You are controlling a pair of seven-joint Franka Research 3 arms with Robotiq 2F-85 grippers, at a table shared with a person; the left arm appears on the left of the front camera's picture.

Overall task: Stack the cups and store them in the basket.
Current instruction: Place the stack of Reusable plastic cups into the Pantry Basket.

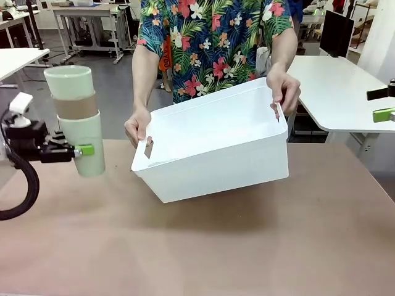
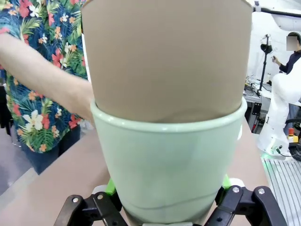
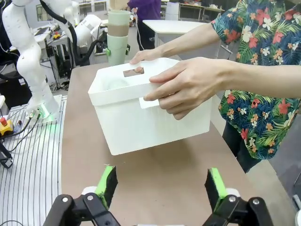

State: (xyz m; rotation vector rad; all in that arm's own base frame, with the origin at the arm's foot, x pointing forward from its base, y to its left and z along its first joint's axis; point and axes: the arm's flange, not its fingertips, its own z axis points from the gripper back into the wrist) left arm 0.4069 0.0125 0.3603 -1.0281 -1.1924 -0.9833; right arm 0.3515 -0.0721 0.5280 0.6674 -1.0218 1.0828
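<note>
Mint-and-brown stack of cups [image 1: 76,117] stands upright, rims up, in left jaws.

Beyond the brown table [image 1: 247,246] stand white tables [image 1: 333,86] on a grey floor [image 1: 111,86].

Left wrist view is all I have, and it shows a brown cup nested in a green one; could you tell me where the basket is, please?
Observer: The basket is held above the table by the person's two hands, tilted with its opening toward the robot's side.
Operator: Thank you. Is my stack complete?
Observer: In the front view the stack of cups shows green on top, brown in the middle and green below, gripped by the left gripper.
Operator: And the right gripper?
Observer: The right gripper is open, off to the basket's side.
</note>
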